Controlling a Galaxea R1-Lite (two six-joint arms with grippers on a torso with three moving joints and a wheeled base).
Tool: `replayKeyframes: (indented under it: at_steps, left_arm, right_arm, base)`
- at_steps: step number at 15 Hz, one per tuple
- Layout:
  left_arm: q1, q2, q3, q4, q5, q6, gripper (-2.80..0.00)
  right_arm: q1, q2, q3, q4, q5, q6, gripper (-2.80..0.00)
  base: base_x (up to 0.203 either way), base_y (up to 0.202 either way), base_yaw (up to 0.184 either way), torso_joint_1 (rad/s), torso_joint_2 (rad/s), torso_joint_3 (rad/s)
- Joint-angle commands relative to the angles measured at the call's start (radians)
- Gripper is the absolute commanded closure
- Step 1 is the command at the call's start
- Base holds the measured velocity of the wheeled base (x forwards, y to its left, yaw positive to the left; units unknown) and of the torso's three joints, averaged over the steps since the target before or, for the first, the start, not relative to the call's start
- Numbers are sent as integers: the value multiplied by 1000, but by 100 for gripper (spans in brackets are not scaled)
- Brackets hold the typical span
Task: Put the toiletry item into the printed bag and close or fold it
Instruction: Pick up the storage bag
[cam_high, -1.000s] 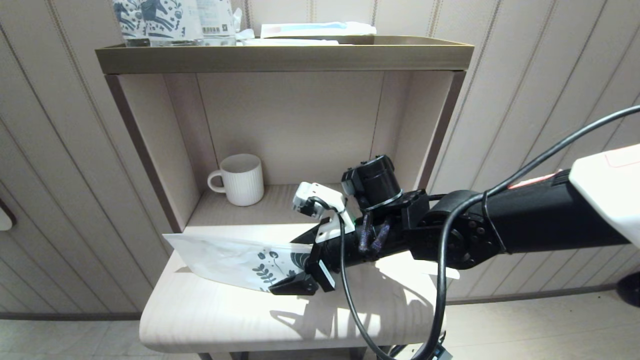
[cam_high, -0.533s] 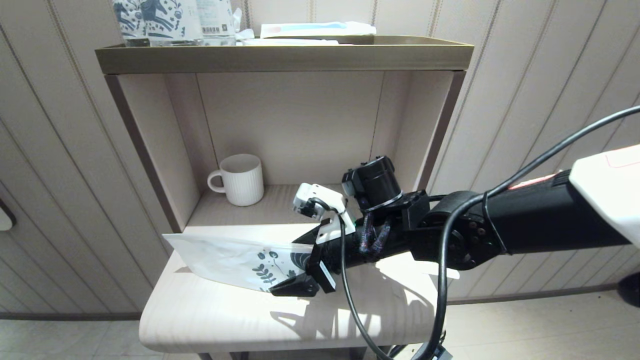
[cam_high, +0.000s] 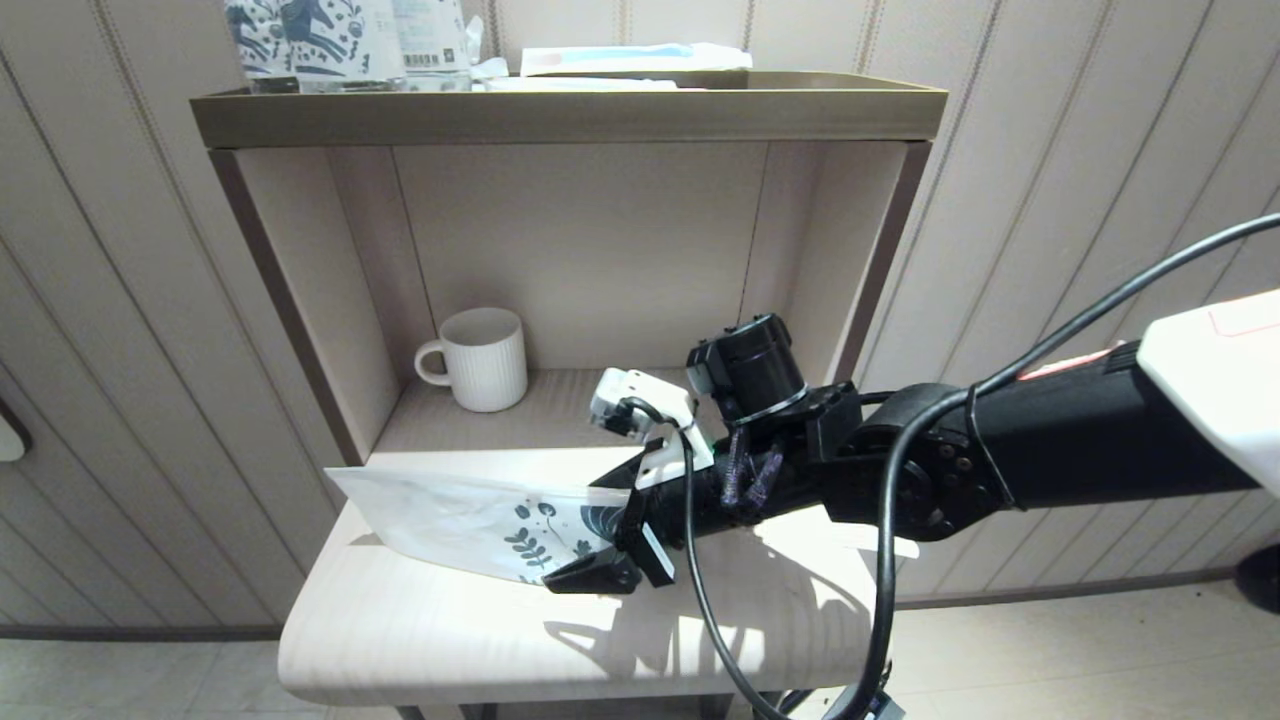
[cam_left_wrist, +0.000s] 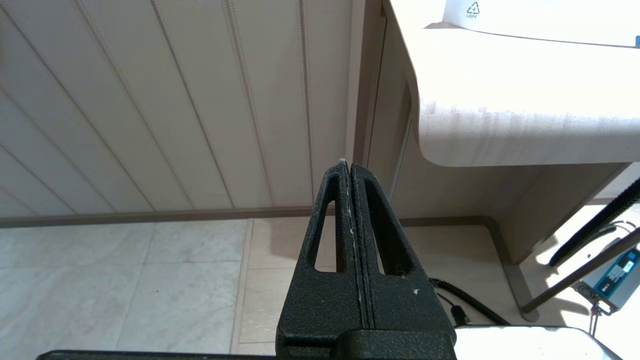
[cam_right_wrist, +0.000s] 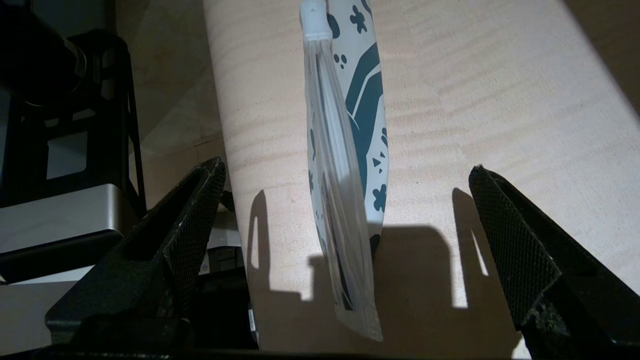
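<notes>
Right gripper (cam_right_wrist: 345, 225): jaws wide, straddling printed bag (cam_right_wrist: 350, 150), no contact seen.
Left gripper (cam_left_wrist: 350, 170): closed, empty.
Writing: none legible.

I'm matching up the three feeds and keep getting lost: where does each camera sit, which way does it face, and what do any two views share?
Head view: high on the robot, looking forward and down at the shelf unit; the right arm reaches to the printed bag.
Left wrist view: behind the shut left gripper, low beside the unit, facing wall and floor.
Right wrist view: behind the open right gripper, facing the bag's edge between its fingers.
Shared: head and right wrist views both show the bag on the table top.
</notes>
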Motion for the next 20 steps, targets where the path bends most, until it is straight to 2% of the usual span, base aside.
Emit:
replayKeyframes:
  at_steps: [1,6,7,20]
  left_arm:
    - [0,0,0,2,0,0,0]
    - [0,0,0,2,0,0,0]
    - [0,0,0,1,0,0,0]
    - [0,0,0,2,0,0,0]
  right_arm:
    - [2,-3,0,-1,4,0,-280]
    - [4,-3,2,-9,3,3,-280]
    - [4,-5,6,-9,3,3,0]
    - [5,-17,26,-9,3,2,0]
  base:
    - [0,0,0,0,0,0]
    - [0,0,0,0,0,0]
    - [0,0,0,0,0,0]
    - [0,0,0,0,0,0]
